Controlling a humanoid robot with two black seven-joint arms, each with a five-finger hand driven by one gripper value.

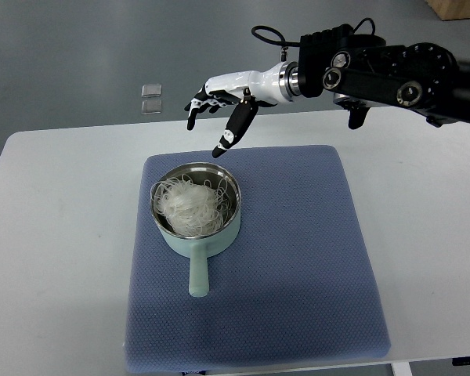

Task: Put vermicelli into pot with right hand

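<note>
A small pot (pixel 230 227) with a pale green body and handle stands on the blue mat (pixel 298 266), handle pointing toward the near edge. A tangle of white vermicelli (pixel 189 205) lies inside the pot. My right hand (pixel 218 110) comes in from the right edge and hovers above and behind the pot, over the mat's far edge. Its fingers are spread and hold nothing, with the thumb pointing down toward the pot's rim. The left arm does not show.
The mat lies on a white table (pixel 55 235). Two small clear squares (pixel 150 98) lie on the grey floor beyond the table's far edge. A brown box corner (pixel 458 8) shows at the top right.
</note>
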